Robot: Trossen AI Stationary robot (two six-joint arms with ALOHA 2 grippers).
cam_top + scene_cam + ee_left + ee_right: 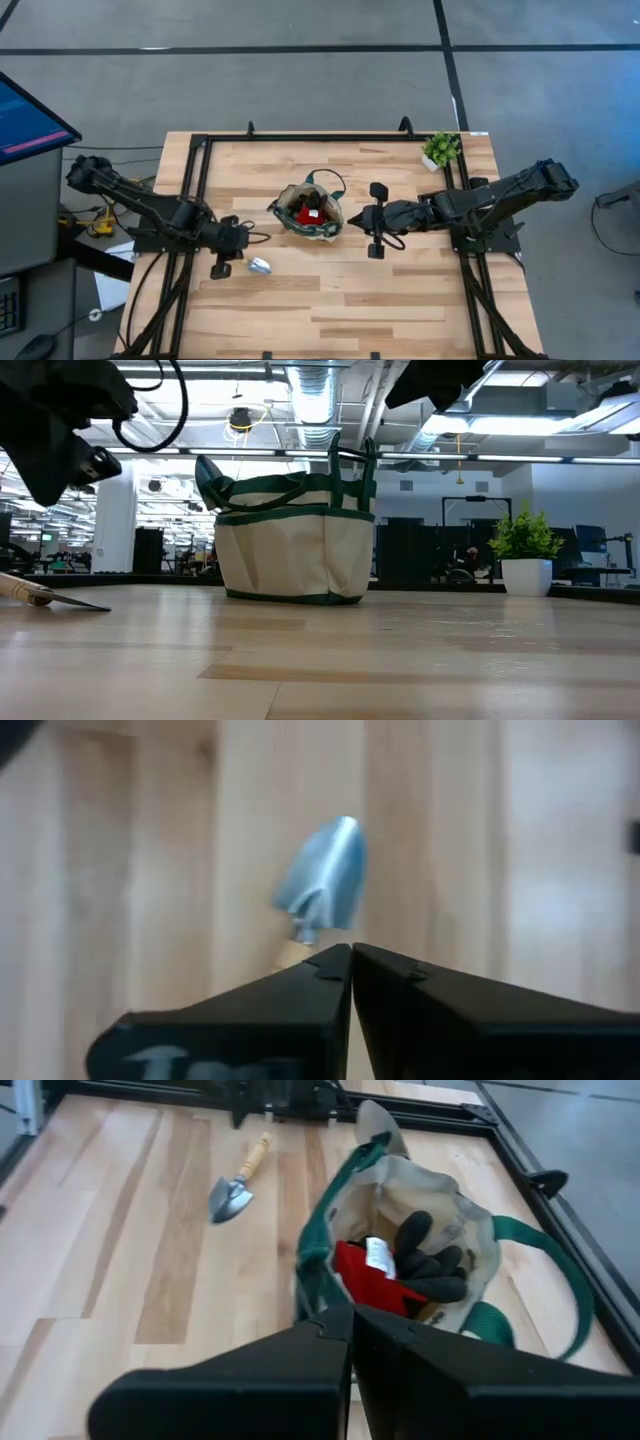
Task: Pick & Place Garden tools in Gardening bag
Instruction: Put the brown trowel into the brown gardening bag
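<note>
A silver trowel [322, 880] with a wooden handle [258, 1152] lies flat on the table left of the gardening bag [310, 210]. My left gripper [225, 258] hangs shut just above the table on the handle side of the trowel, clear of it. The cream bag with green trim [295, 540] stands upright at the table's middle. Inside it are a red-and-black piece [368, 1272] and dark gloves [430, 1260]. My right gripper [352, 1315] is shut and hovers beside the bag's right rim, above it.
A small potted plant [441, 150] stands at the far right corner. Black frame rails [300, 137] run along the table's far edge and sides. A monitor [30, 120] sits off the left edge. Bare wood [330, 310] lies between the bag and the near edge.
</note>
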